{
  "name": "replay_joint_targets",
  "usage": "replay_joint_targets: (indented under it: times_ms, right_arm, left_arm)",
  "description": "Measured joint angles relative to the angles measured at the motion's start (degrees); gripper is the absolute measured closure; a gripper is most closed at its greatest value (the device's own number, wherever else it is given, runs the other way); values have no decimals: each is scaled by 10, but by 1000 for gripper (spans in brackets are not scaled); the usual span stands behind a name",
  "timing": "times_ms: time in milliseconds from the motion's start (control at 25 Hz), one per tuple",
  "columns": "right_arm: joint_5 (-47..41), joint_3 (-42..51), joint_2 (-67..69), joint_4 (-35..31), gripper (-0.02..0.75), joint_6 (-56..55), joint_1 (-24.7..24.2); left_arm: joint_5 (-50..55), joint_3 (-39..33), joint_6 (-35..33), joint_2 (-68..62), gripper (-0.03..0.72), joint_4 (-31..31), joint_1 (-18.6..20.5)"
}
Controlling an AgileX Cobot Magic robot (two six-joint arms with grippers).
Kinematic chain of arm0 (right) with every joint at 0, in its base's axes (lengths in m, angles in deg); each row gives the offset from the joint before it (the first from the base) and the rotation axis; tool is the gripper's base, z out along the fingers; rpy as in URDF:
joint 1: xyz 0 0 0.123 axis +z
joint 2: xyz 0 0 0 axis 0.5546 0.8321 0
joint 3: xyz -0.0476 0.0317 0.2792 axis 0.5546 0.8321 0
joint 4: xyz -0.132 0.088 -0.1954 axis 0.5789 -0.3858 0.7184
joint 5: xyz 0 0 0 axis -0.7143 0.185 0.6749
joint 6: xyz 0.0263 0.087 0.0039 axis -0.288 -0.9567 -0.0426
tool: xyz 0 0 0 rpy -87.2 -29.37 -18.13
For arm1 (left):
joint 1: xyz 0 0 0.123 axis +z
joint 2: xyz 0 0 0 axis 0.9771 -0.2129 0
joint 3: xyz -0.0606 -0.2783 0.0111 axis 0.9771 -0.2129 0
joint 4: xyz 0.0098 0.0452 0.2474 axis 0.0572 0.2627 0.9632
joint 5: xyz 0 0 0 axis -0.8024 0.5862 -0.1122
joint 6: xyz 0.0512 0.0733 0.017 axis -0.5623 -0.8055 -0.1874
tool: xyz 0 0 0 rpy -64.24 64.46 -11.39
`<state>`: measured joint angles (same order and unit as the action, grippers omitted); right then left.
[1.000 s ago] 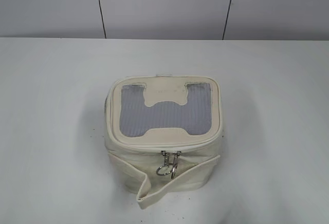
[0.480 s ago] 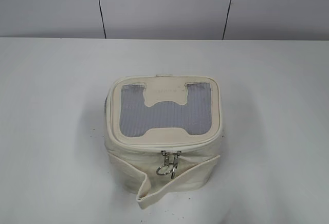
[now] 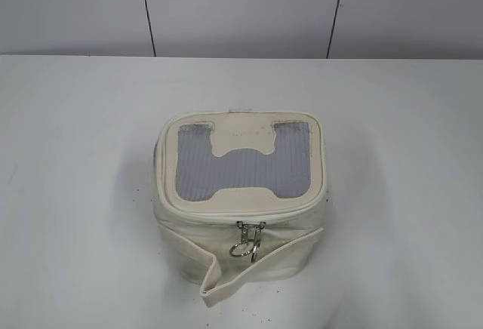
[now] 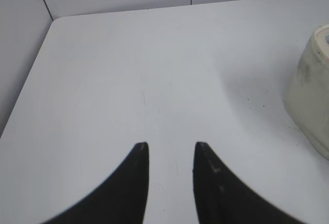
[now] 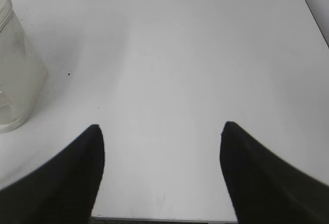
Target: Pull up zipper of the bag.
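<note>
The cream-white bag (image 3: 241, 216) stands in the middle of the white table, its lid with grey mesh and an H-shaped patch facing up. The zipper (image 3: 245, 218) runs round the lid rim, and two silver sliders with ring pulls (image 3: 247, 240) hang at the front centre. A loose strap flap (image 3: 215, 278) hangs at the front. The bag's side shows at the right edge of the left wrist view (image 4: 311, 100) and at the left edge of the right wrist view (image 5: 15, 75). My left gripper (image 4: 170, 147) is open and empty over bare table. My right gripper (image 5: 160, 129) is wide open and empty. Neither gripper shows in the exterior view.
The white table (image 3: 75, 155) ends at a grey panelled wall (image 3: 241, 12) behind. The table's left edge and corner show in the left wrist view (image 4: 31, 80). Its near edge shows at the bottom of the right wrist view (image 5: 164, 219).
</note>
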<state>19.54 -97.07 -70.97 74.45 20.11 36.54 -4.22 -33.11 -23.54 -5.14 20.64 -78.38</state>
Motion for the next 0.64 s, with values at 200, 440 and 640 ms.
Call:
replay_joint_targets:
  times_ms: [200,440,640]
  right_arm:
    - [0,0,0,0,190,0,0]
    - [0,0,0,0,190,0,0]
    - [0,0,0,0,190,0,0]
  left_arm:
    - [0,0,0,0,450,0,0]
    - [0,0,0,0,450,0,0]
    - [0,0,0,0,450,0,0]
